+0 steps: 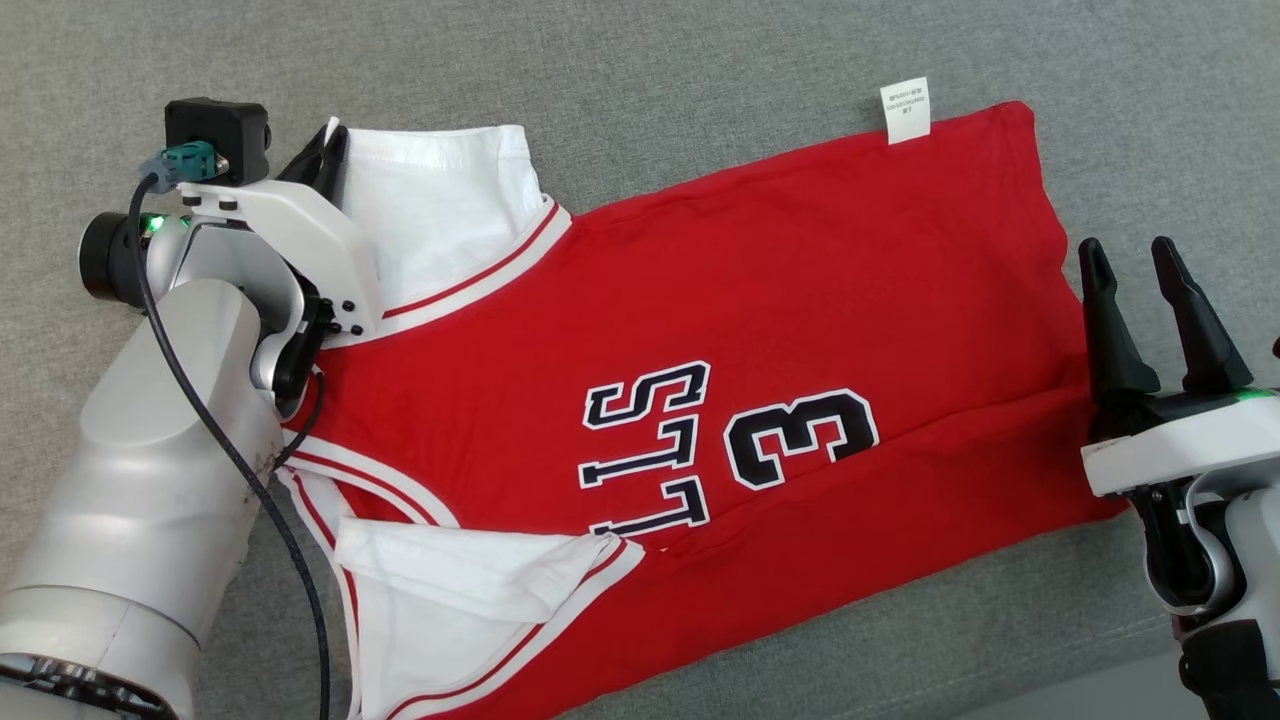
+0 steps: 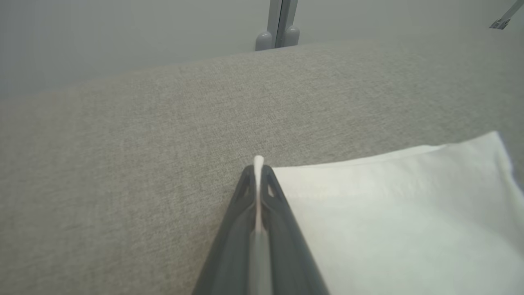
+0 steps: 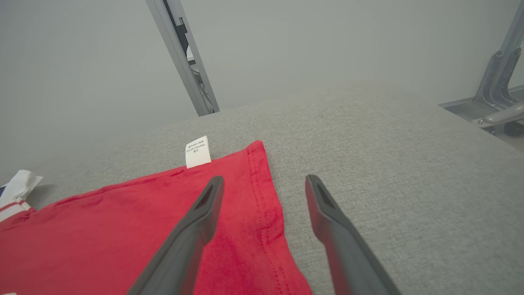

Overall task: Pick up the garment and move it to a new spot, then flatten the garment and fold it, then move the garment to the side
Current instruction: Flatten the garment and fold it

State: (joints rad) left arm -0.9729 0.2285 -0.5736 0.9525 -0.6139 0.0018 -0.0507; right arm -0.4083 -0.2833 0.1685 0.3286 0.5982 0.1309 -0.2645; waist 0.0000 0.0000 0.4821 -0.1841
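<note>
Left fingers [image 2: 239,217] were pressed together with a thin edge of white cloth pinched between them, at the outer corner of the far sleeve [image 1: 430,200], while my right fingers [image 1: 1105,330] stood spread and held nothing, one over the red cloth and the other over bare grey just past the hem [image 1: 1050,250]. Under both lay the grey surface [image 1: 700,60], and on it the garment [image 1: 750,280], a red top stretched sideways across the middle with its neck end towards my left arm and its hem towards my right. I judged the first part done: it lay spread in one place and mostly smooth, with only faint creases. Folding looked begun rather than finished. Along the near long edge a strip of red appeared turned over, since the black lettering [image 1: 650,450] was cut off at a crease, and the near sleeve [image 1: 450,580] lay doubled back on itself in white. On the far side the sleeve I gripped was not yet laid over the body, so I took that to be the step in hand. Further folds and moving the bundle aside remained. A small white care label [image 1: 904,110] stuck out flat from the far edge near the hem.
</note>
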